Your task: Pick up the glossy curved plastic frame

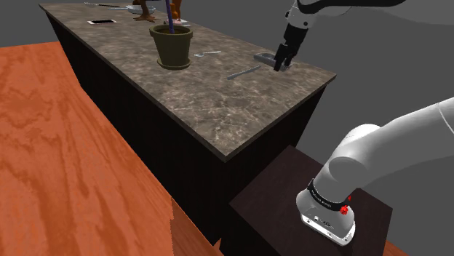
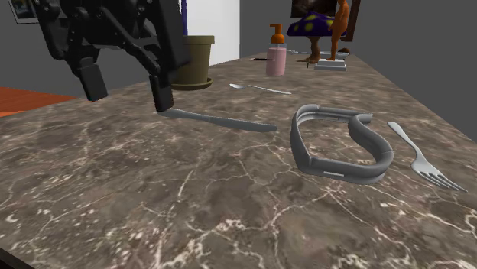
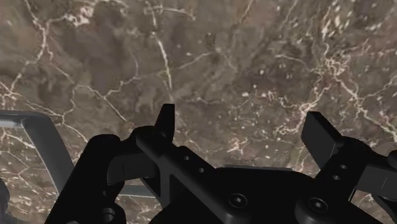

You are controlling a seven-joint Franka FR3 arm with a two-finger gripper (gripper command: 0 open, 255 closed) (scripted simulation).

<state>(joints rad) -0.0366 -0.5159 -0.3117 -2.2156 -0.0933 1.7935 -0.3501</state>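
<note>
Gripper (image 1: pixel 281 62) hangs over the counter (image 1: pixel 218 109) in the shoulder view, with the grey frame (image 1: pixel 264 57) lying flat just beside it. The pot (image 1: pixel 172 45) holds a purple stem. Second exterior view: jaws apart and empty above the knife (image 2: pixel 222 120), the frame apart from them to that view's right. I judge it should shift across, straddle one narrow band, then descend and close squarely, since a glossy curve may slip. Wrist view: a frame band lies outside the fingers (image 3: pixel 167 121), with bare counter between them.

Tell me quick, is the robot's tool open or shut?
Tool: open, holding nothing; the grey frame lies apart from it on the counter.
</note>
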